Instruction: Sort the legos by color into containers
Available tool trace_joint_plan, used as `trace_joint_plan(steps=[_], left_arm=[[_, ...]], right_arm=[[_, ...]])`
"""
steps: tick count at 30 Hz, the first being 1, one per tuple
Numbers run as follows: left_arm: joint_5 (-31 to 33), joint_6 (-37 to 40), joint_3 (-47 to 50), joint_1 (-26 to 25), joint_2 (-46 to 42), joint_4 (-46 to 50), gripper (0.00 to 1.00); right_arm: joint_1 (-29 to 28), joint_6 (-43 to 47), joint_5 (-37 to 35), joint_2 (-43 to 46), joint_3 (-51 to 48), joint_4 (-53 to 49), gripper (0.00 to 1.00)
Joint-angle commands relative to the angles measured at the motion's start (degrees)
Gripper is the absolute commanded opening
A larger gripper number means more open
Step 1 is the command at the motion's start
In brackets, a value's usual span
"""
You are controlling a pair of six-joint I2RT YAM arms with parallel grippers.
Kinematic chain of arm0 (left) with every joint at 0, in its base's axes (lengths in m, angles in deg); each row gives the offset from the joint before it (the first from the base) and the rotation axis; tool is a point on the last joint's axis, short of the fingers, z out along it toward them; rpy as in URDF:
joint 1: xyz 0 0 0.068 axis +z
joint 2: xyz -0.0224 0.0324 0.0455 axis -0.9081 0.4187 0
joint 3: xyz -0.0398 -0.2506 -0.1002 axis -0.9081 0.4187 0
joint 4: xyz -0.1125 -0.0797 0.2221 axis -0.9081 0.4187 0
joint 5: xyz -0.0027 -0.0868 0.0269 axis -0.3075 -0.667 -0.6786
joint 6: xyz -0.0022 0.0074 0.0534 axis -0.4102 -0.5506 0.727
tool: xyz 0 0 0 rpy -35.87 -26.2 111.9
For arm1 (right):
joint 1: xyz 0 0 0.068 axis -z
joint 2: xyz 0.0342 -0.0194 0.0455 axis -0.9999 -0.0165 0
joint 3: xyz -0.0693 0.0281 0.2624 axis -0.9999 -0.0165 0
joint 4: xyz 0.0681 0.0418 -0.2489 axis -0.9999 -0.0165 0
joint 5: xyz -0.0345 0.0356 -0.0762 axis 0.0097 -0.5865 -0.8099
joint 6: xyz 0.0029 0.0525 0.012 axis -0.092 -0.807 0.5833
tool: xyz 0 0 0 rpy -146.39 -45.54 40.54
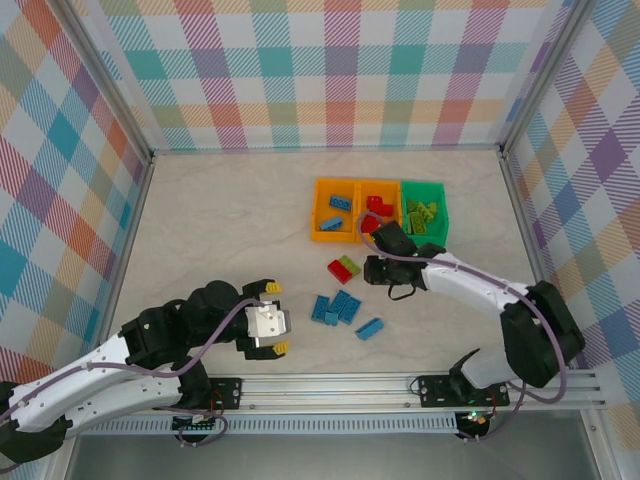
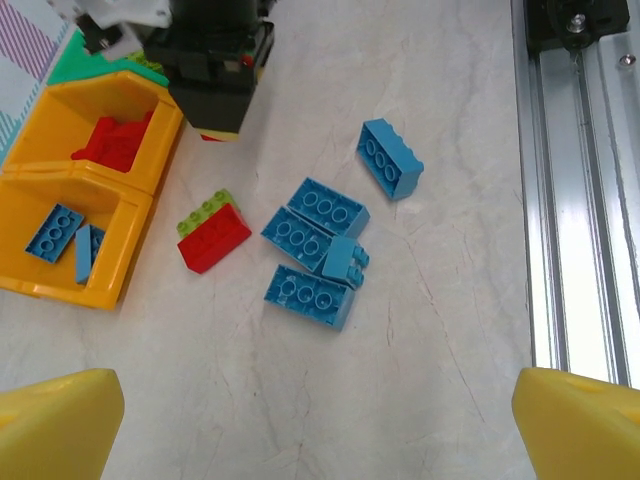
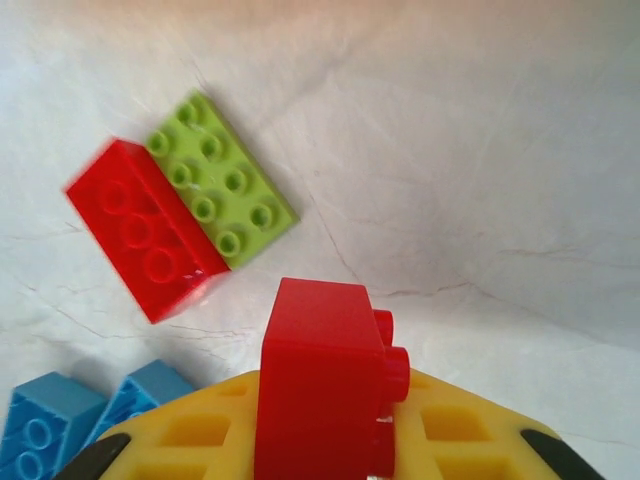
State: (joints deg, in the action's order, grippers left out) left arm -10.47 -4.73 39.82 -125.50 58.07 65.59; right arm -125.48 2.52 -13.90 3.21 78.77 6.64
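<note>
Right wrist: right gripper (image 3: 325,450) is clamping a small red studded plastic brick (image 3: 318,370) endwise, risking slippage; left gripper (image 2: 320,430) is gaping wide.

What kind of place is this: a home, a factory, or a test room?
Probably a robot test cell in a lab: checked panels wall in a table, the left arm and right arm are bolted to a metal rail, and toy legos lie beside sorting bins.

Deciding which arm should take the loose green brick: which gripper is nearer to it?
Right. The right gripper, holding a red brick, hangs just right of the green brick; the left gripper, open, sits farther away, to its left and nearer the robot.
</note>
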Motion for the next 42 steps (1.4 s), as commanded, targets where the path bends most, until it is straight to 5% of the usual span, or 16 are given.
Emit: trace_joint_plan(steps=[1,8,13,20,29,34,42], left_arm=[[-1.36,-0.16,0.95,0.96,-0.09,-2.40,1.00],[-1.76,-1.61,1.50,2.83,-1.08,-4.13,1.00],[-2.00,-1.70,2.32,3.52,-2.25,-4.92,1.00],[-3.10,-1.79,2.40,4.58,-1.67,-5.20,1.00],[-8.71,-1.44,2.67,6.55,-0.31,-6.35,1.00],[-9.36,-1.44,2.54,6.72,0.79,-6.06,1.00],[-8.26,-1.40,2.91,6.72,0.37,-5.92,1.00]], right_arm=[[1.19,5.91,-6.45,0.72,6.64,-1.86,0.22],[9.76,14.46,-4.24,-14.82,23.30,0.03,0.26],[11.81,16.05,-3.66,-23.57,33.40,-1.73,0.52],[11.56,12.98,2.86,-18.96,31.90,-3.21,0.59],[-4.54,8.74,4.46,-5.13,12.80,1.08,0.58],[-11.41,11.36,-1.64,-12.31,13.24,-1.44,0.60],[-12.09,16.10,-9.24,-22.56,18.33,-2.66,0.72]])
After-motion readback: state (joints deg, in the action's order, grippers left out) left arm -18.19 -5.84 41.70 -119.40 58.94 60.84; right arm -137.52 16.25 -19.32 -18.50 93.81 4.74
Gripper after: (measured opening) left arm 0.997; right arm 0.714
